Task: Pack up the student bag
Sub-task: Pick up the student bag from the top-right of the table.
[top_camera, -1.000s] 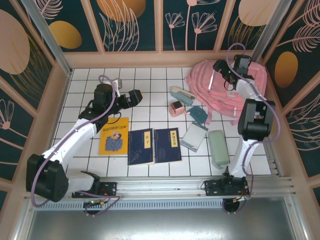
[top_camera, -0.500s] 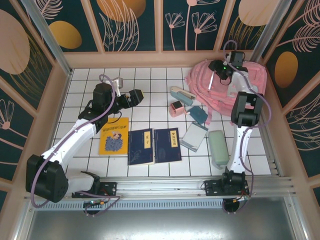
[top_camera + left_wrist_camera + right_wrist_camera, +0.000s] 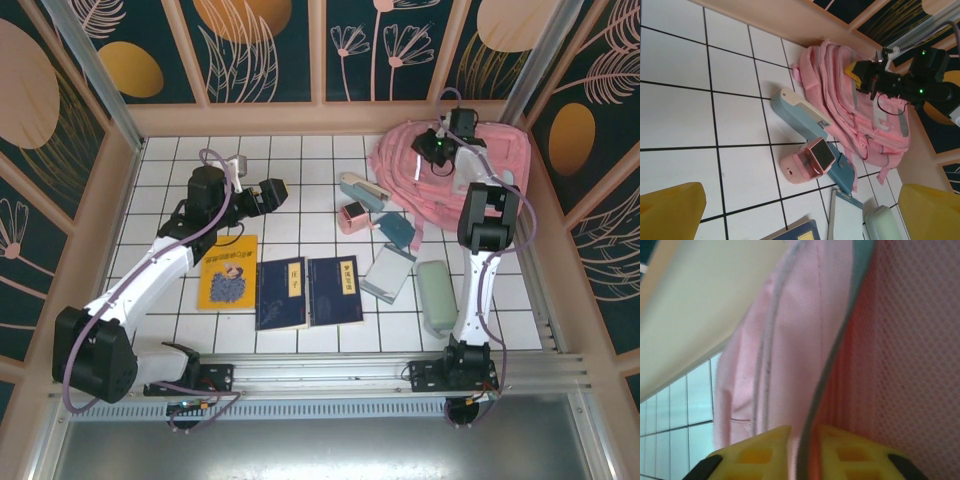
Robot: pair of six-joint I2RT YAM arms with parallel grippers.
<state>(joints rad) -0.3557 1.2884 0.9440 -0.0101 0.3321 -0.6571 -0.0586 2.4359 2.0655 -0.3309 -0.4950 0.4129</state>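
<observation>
- Student bag lies at the far right corner of the table. The right arm hides part of it, and its opening cannot be made out.
- Left gripper hovers over the left-middle tiles with its jaws wide and holds nothing.
- Yellow book and two dark blue books lie flat in a row near the front.
- Pink box, blue-white case and teal pouch crowd the bag's left side.
- Notepad and pale green case lie nearer the front.
- Right gripper is on the bag, its fingers nearly together and pinching a pink fabric seam.
</observation>
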